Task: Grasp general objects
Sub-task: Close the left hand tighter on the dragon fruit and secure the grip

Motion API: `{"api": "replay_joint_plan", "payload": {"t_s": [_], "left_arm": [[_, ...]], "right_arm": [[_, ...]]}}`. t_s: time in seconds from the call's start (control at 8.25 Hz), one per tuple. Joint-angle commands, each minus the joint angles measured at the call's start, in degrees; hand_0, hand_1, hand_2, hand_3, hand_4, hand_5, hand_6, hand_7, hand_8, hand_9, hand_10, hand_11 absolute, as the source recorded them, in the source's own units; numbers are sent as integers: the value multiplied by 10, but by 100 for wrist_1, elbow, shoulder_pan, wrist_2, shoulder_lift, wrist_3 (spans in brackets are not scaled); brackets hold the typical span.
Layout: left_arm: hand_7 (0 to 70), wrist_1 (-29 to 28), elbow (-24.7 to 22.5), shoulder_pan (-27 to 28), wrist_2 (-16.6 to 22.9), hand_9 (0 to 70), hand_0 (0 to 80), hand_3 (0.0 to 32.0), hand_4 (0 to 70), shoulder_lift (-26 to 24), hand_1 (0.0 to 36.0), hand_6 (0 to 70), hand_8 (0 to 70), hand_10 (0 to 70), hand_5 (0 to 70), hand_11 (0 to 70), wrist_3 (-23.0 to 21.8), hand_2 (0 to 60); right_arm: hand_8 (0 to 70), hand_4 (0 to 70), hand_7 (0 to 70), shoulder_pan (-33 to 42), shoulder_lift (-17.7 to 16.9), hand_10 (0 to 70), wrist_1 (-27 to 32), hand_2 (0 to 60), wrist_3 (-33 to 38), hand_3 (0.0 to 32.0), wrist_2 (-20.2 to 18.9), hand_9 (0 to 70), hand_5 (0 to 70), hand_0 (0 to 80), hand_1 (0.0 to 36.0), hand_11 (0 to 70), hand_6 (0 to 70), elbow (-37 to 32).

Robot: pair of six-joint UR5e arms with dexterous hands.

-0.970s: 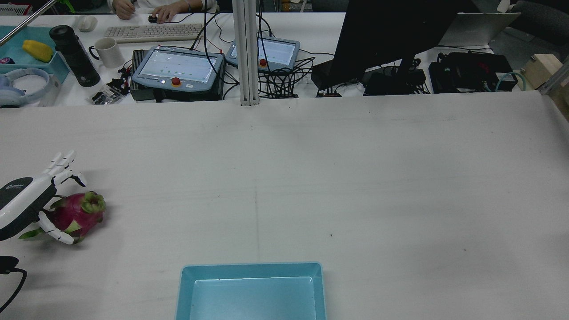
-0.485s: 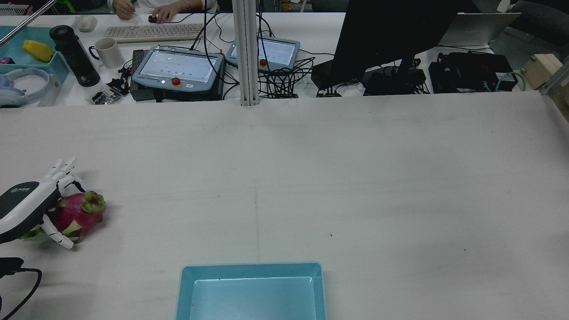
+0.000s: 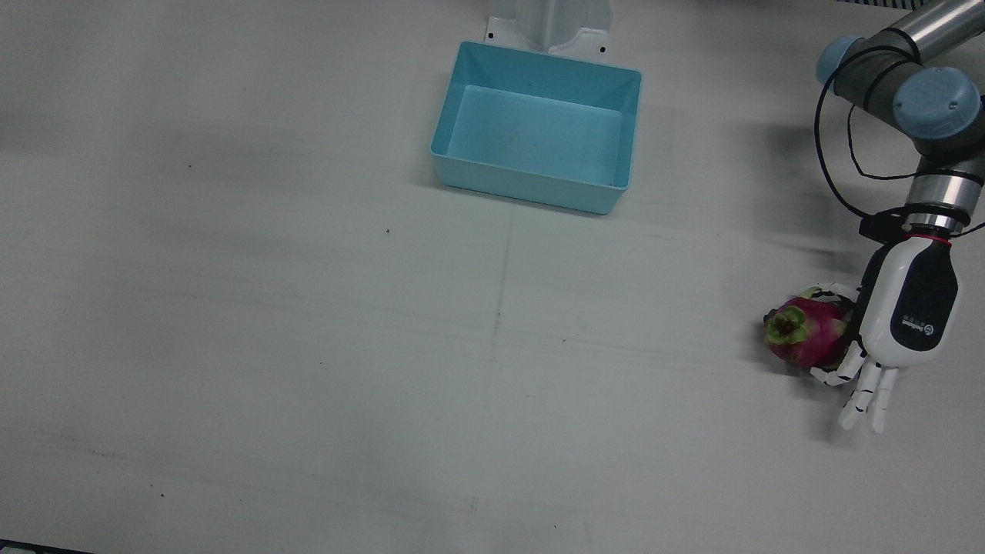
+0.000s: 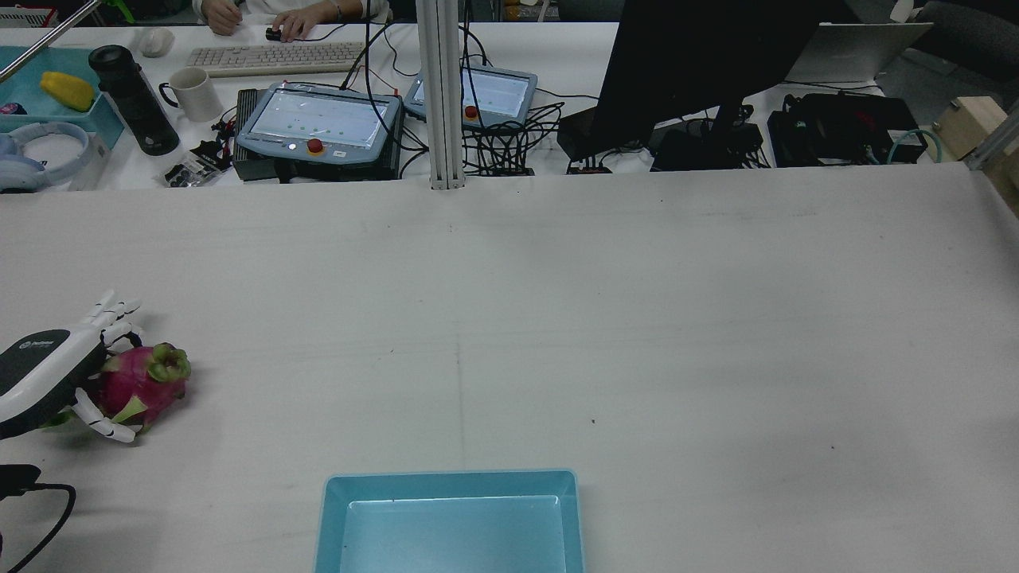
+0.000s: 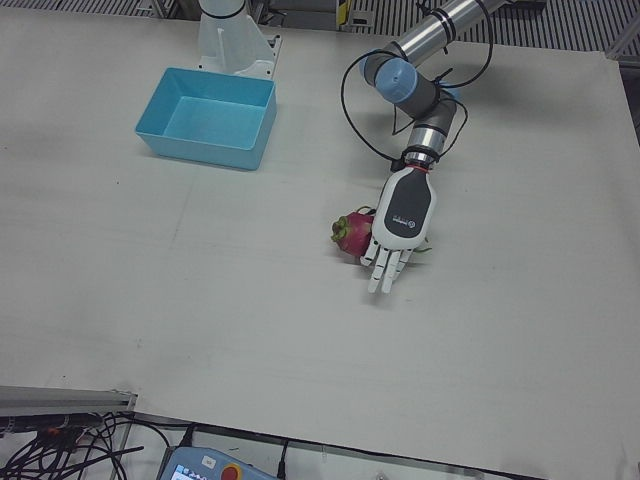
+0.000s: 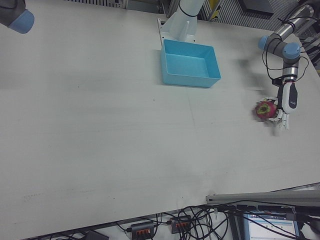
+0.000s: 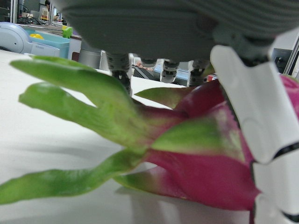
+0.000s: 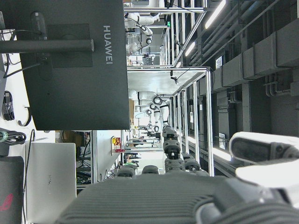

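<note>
A magenta dragon fruit (image 3: 804, 338) with green scales lies on the white table near the robot's left edge, also seen in the rear view (image 4: 139, 386) and the left-front view (image 5: 352, 235). My left hand (image 3: 908, 308) sits low over its outer side. The thumb and one finger curl around the fruit while the other fingers point straight past it. In the left hand view the fruit (image 7: 201, 158) fills the frame, with a white finger (image 7: 247, 112) lying against it. My right hand (image 8: 154, 200) shows only in its own view, pointing level across the lab and holding nothing.
An empty light-blue bin (image 3: 531, 192) stands at the robot's side of the table, midway between the arms (image 4: 446, 481). Beyond the table's far edge are teach pendants (image 4: 318, 119), a monitor (image 4: 700, 64), cables and a person's hands at a keyboard.
The left hand has sunk lower onto the dragon fruit and its fingers have drawn in closer around it. The fruit has not moved.
</note>
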Motion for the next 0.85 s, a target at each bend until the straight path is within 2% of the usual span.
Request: {"api": "replay_joint_plan", "payload": {"t_s": [0.0,0.12,0.24,0.36,0.48,0.61,0.73], "left_arm": [[165,-131,60,191,-1,19,496,0,100,-24,187,40,0,64,408,112,0,208],[208,-184,51,193,-1,30,492,0,135,-33,197,81,6,91,442,150,0,296],[291,-271,51,193,-1,110,477,0,160,-15,220,125,52,134,538,212,-9,488],[386,-298,60,184,-1,203,463,0,180,-7,246,179,115,175,670,270,-105,600],[495,-429,69,184,-10,320,389,0,206,28,260,254,195,245,700,370,-245,600],[539,-639,86,158,-10,360,270,0,205,55,277,276,220,292,700,431,-385,600],[571,-772,52,140,-27,385,236,0,207,116,292,293,237,364,700,524,-578,600]], "right_arm": [[0,0,0,0,0,0,0,0,0,0,0,0,0,0,0,0,0,0],[0,0,0,0,0,0,0,0,0,0,0,0,0,0,0,0,0,0],[0,0,0,0,0,0,0,0,0,0,0,0,0,0,0,0,0,0],[0,0,0,0,0,0,0,0,0,0,0,0,0,0,0,0,0,0],[0,0,0,0,0,0,0,0,0,0,0,0,0,0,0,0,0,0],[0,0,0,0,0,0,0,0,0,0,0,0,0,0,0,0,0,0],[0,0,0,0,0,0,0,0,0,0,0,0,0,0,0,0,0,0]]}}
